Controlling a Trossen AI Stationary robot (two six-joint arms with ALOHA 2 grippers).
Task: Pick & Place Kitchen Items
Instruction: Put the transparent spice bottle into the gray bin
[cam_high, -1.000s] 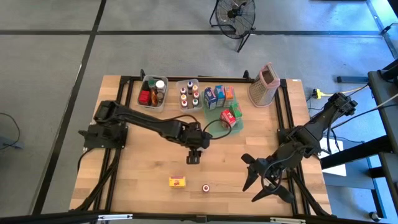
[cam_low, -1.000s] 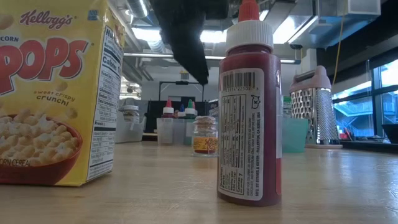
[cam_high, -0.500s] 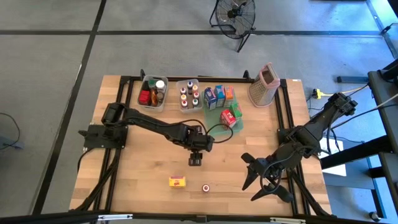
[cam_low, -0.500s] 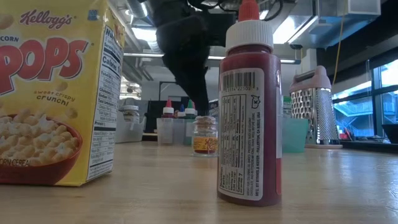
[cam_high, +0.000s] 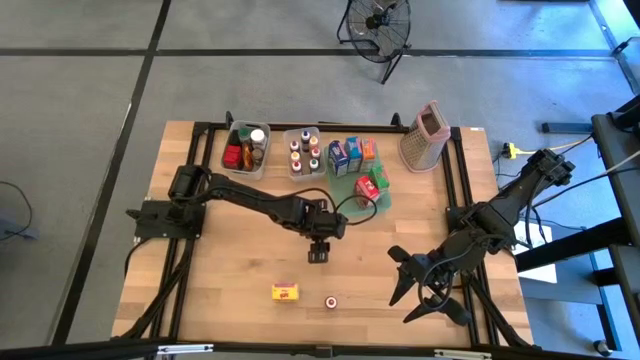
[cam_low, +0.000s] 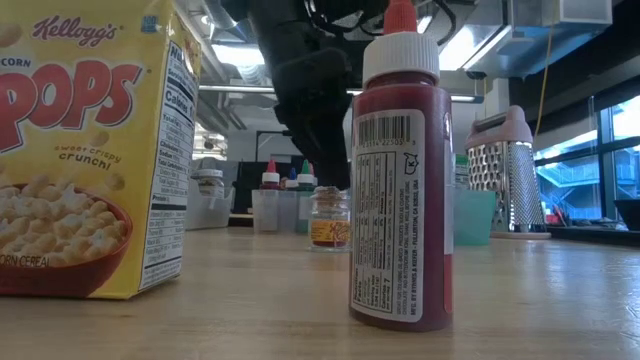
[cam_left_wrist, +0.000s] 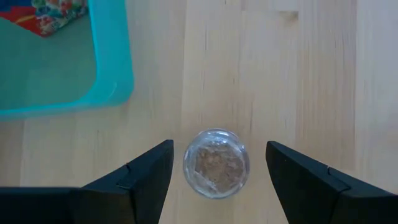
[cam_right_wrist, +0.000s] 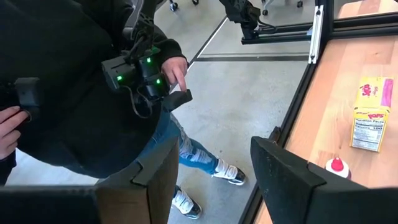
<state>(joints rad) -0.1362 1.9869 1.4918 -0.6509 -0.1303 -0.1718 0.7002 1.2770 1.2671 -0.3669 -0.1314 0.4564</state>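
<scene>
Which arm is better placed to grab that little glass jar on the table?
Left. The left gripper is open directly above the glass jar, a finger on each side. The right gripper sits off at the table's front right corner.

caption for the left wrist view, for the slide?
Left gripper, fingers open, straddles a small clear jar standing on the wooden table, beside the teal tray.

Light: even, bright overhead | Low view: ceiling lamps (cam_low: 235, 55) glare, cereal box (cam_low: 95, 150) and red bottle (cam_low: 400, 190) sharp, far desk edge soft | Left wrist: glass jar (cam_left_wrist: 216, 163) slightly blurred, faint shadows.
</scene>
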